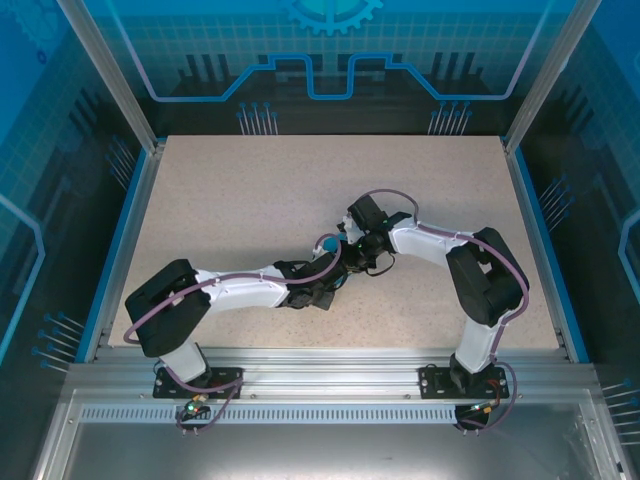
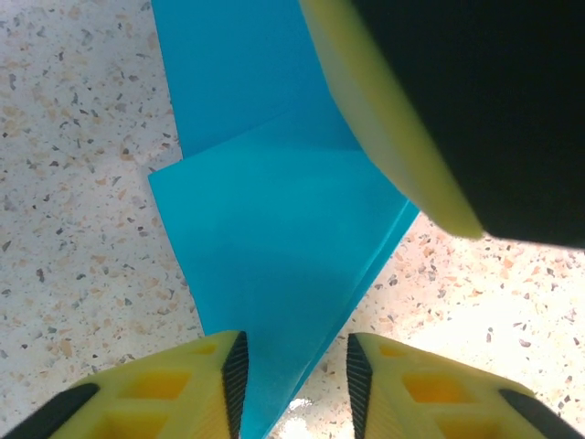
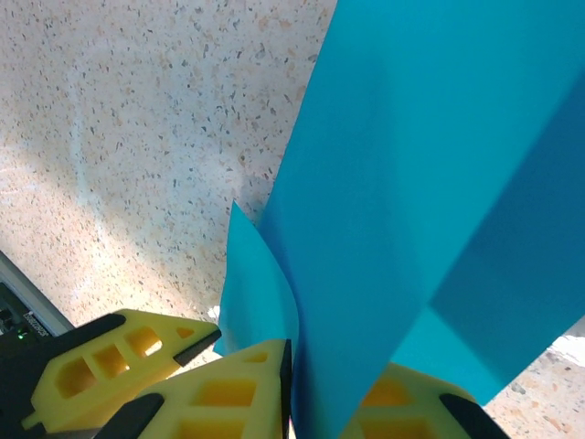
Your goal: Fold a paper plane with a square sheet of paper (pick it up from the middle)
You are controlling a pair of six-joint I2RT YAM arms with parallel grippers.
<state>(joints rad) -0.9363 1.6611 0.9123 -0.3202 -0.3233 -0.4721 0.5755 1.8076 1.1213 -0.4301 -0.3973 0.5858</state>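
Observation:
The sheet of paper (image 2: 274,229) is teal-blue and folded into layered flaps that narrow to a point, a paper plane shape. My right gripper (image 3: 338,366) is slightly open around it, and the paper (image 3: 411,183) rises from between its yellow fingers above the table. The pointed end runs down between the fingers of my left gripper (image 2: 294,352), which is open. There the paper lies against the left pad, and speckled table shows in the gap before the right pad. Both grippers meet at mid-table, left gripper (image 1: 333,274) just below right gripper (image 1: 350,250). One right-gripper finger (image 2: 393,119) looms close over the paper.
The speckled beige table (image 1: 250,190) stretches around the arms, bounded by blue side rails (image 1: 125,240) and a dark back wall. A metal frame edge (image 3: 18,311) shows low at the left of the right wrist view, beside a left-gripper finger (image 3: 119,357).

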